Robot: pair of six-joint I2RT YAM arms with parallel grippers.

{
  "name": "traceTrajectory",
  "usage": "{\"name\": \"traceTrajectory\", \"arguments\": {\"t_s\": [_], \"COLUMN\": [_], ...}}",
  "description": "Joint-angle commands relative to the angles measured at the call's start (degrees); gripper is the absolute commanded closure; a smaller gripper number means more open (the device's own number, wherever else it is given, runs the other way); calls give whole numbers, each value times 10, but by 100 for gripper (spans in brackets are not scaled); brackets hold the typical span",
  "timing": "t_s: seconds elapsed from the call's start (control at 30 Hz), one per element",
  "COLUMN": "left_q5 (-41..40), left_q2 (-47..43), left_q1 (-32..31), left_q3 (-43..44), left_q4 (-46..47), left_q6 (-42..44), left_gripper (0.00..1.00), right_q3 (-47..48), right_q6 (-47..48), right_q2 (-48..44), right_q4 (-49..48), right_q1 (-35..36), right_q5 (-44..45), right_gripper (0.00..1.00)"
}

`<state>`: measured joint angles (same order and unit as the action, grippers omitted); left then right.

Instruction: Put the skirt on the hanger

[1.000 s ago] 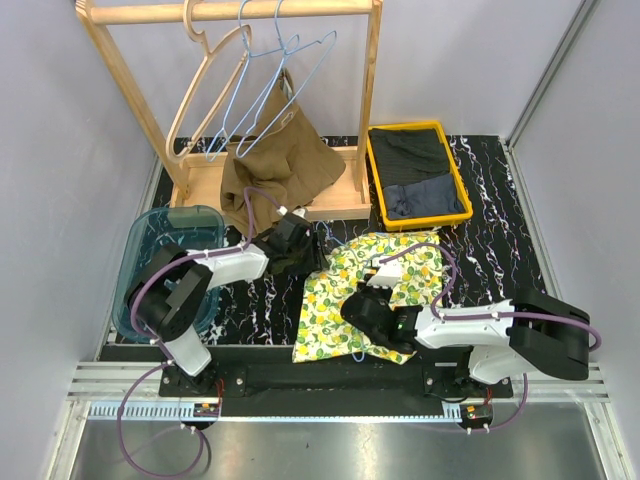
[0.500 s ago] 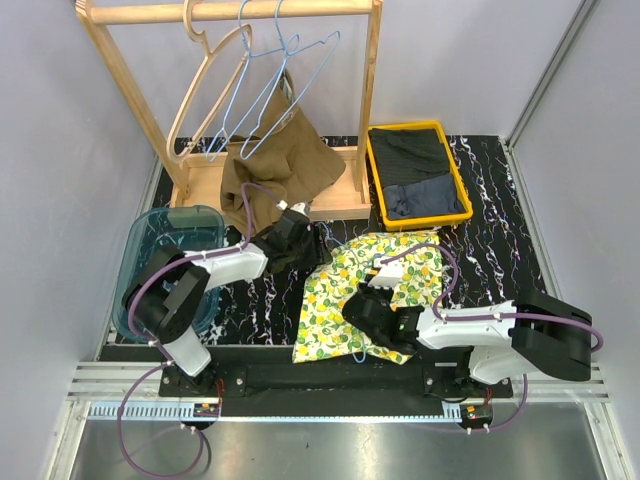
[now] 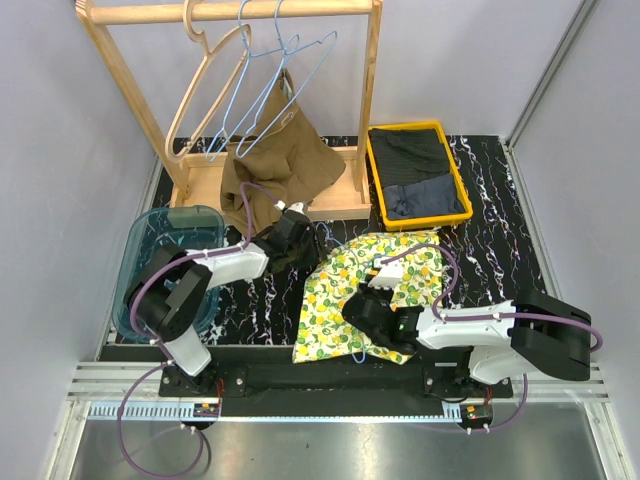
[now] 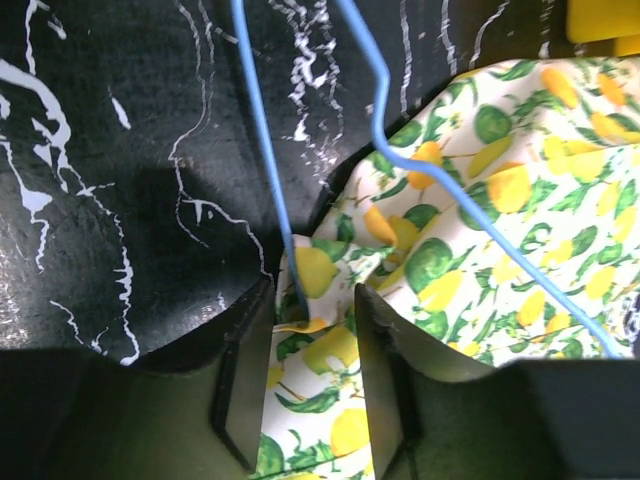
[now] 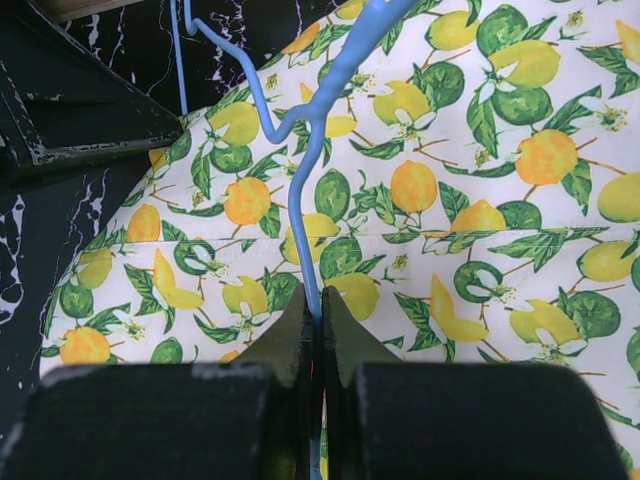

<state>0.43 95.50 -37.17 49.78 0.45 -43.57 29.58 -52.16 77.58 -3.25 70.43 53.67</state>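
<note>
Lemon-print skirt (image 3: 345, 290) lies on black marbled table (image 3: 500, 250) — grey walls (image 3: 60, 150) around.

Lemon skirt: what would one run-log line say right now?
skirt: on table | hanger: blue wire, over skirt | right gripper: shut on hanger | left gripper: open, around skirt edge and wire

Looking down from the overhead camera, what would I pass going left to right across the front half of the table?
Clear blue tub → left gripper, at the skirt's edge → lemon-print skirt → right arm's black shoulder.
</note>
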Motion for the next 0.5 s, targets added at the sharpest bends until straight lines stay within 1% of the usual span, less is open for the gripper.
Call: {"name": "traceTrajectory", "arguments": {"t_s": [0.0, 0.1, 0.13, 0.2, 0.23, 0.4, 0.47], "left_q5": [-8, 19, 21, 26, 26, 17, 13], "left_q2": [10, 17, 19, 16, 9, -24, -52], "left_q1": [3, 3, 3, 3, 3, 3, 3], "left_q3": [21, 25, 27, 32, 35, 59, 60], "left_q4": [16, 13, 13, 6, 2, -25, -26], "left_q6": [2, 4, 4, 8, 10, 38, 45], "left_gripper": [64, 73, 82, 93, 100, 100, 100], "right_q3": [0, 0, 1, 0, 0, -1, -2], "right_q6": [-11, -12, -12, -12, -12, -13, -13], "right_q2": [-1, -2, -2, -2, -2, -1, -1], "right_q4": [16, 17, 18, 18, 18, 21, 22], "right_q1": [-2, -2, -1, -2, -1, -2, -2], "right_q5": [2, 3, 3, 4, 4, 2, 2], "right_gripper": [100, 100, 100, 100, 100, 100, 100]}}
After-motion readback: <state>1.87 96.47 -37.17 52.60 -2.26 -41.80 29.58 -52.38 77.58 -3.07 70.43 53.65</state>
